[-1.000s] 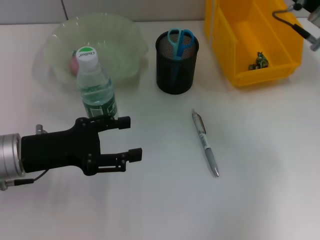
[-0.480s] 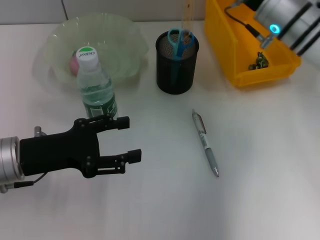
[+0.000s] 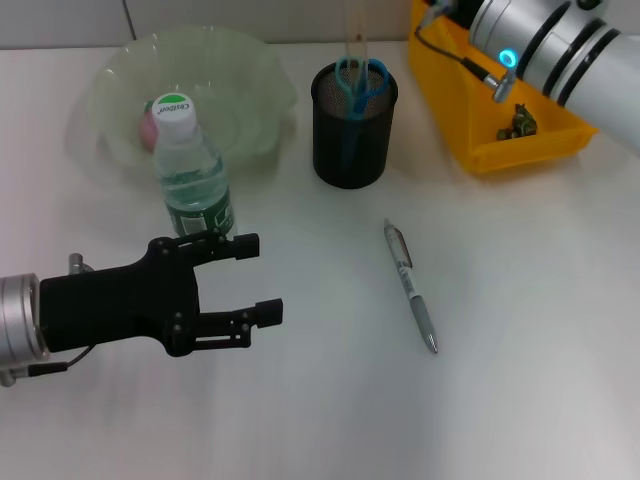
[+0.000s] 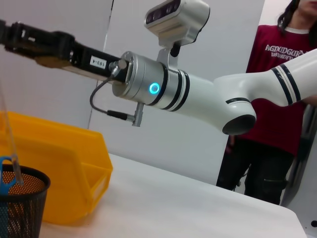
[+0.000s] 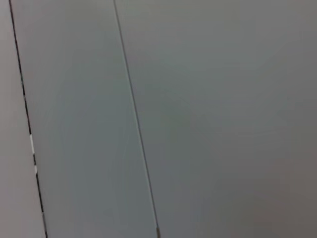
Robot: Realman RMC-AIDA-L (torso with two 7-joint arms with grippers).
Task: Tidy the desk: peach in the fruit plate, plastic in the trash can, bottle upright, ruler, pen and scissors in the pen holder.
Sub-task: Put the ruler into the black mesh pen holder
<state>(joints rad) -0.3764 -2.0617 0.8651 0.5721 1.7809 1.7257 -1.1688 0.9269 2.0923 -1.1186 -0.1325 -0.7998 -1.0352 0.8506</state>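
Head view: ruler [image 3: 352,40] going into the pen holder [image 3: 350,125], right gripper's grip can't be seen. Left gripper [image 3: 250,278] spread open, idle. Pen [image 3: 411,287] near-right probably next.

A small white label on the right gripper [image 4: 29,42], seen in the left wrist view, is showing the number "103-4" or something close to it; the last characters are hard to make out. In the same view, a person [image 4: 277,99] standing beyond the table's far edge is wearing a dark red sweatshirt with white lettering across the chest reading "AGNIDGUR…", the rest being cut off by the picture's edge. In the head view, the water bottle [image 3: 190,170] standing near the table's far left corner is carrying writing on its green-and-white cap and green label, but it is too small to read.
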